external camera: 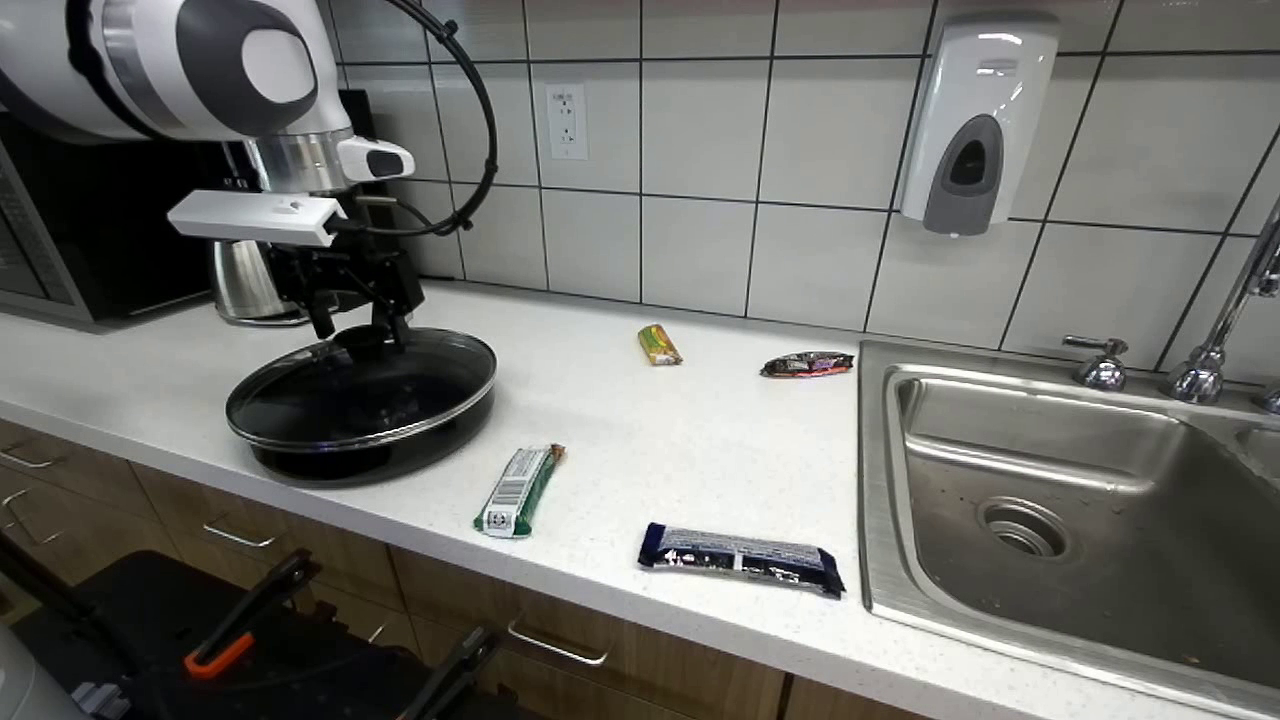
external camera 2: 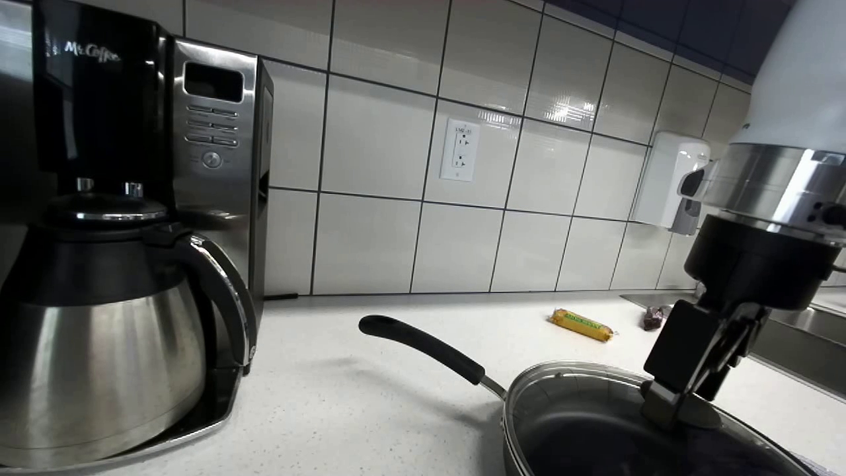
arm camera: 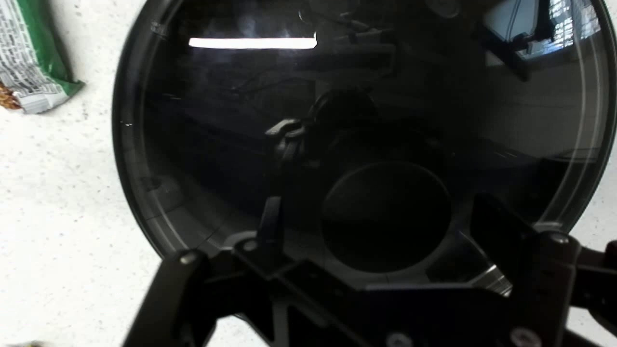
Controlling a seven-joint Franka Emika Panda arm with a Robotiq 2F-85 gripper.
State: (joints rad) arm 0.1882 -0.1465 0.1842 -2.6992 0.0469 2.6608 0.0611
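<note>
- And here's the gripper (arm camera: pixel 378 212), low over the glass lid (external camera: pixel 445 365) — fingers (arm camera: pixel 501 231) spread wide, one on each side of the black knob (arm camera: pixel 385 226), gaps showing around it in the wrist view.
- The lid lies on the black pan (external camera: pixel 340 465), near the front edge of the counter (external camera: pixel 700 430); the handle (external camera 2: pixel 423 344) juts toward the back edge, on the side of the coffee maker (external camera 2: pixel 99 99).
- Crowding that side: the steel carafe (external camera 2: pixel 99 360), partly hidden by the gripper in an exterior view.
- Along the front edge, a green-and-white bar (external camera: pixel 518 492) beside the pan, then a dark blue packet (external camera: pixel 742 560) by the front corner of the sink (external camera: pixel 882 480).
- Over near the back edge — a yellow packet (external camera: pixel 659 345), and a dark packet (external camera: pixel 808 365) just beside the sink's back corner.
</note>
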